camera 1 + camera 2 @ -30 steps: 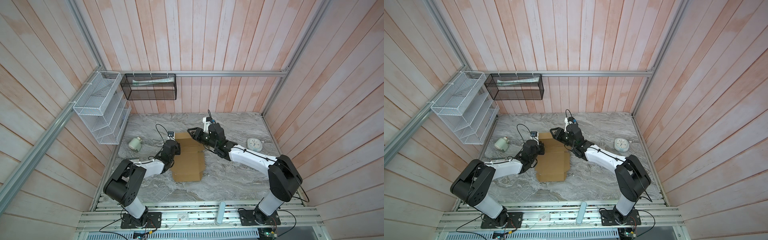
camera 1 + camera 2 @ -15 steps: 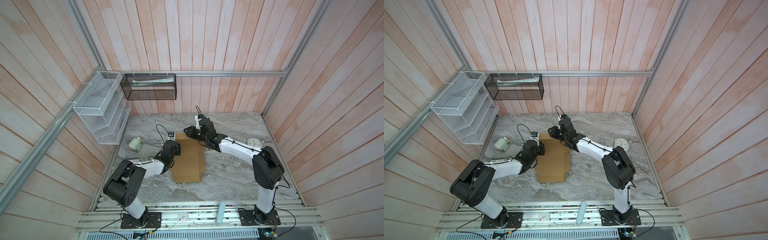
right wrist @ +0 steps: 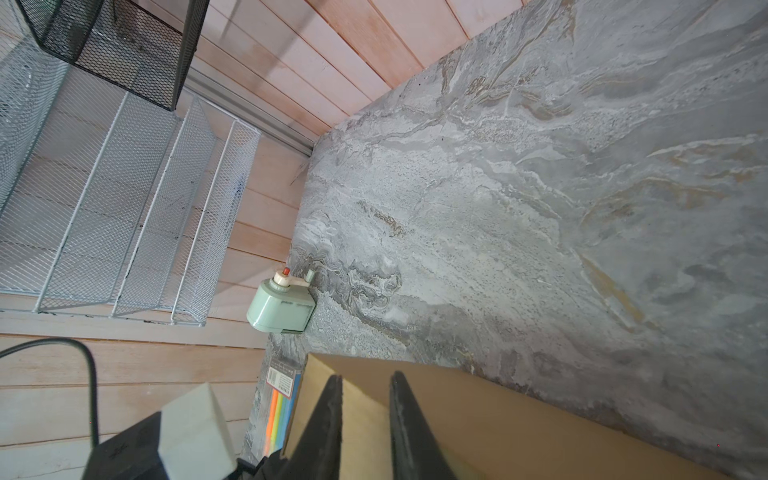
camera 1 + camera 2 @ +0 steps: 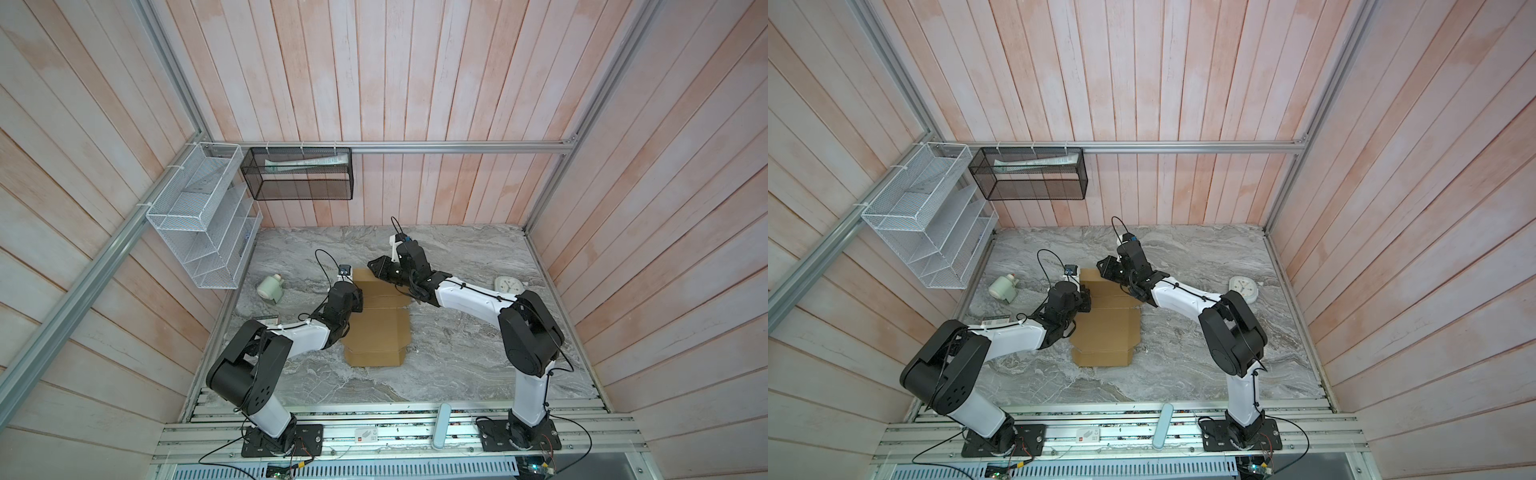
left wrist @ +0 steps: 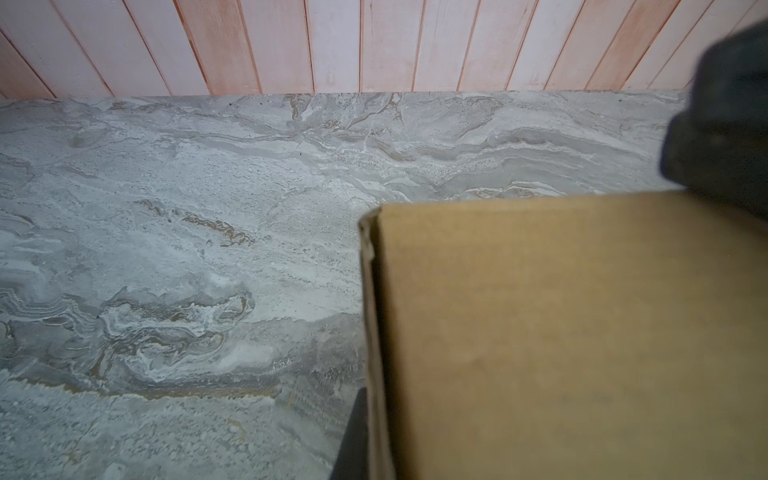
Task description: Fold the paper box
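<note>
Left tool (image 4: 354, 298) is clamped on a side flap of the paper box (image 4: 379, 328); right tool (image 3: 365, 395), narrowly parted, sits at its far edge.

No text can be read: the pen pack label (image 3: 279, 377) and clock face (image 4: 508, 285) are too small.

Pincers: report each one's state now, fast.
Left pincer: closed, clamped on the left edge of the paper box.
Right pincer: open, fingers astride the box's far edge with a gap showing; not gripping yet.
</note>
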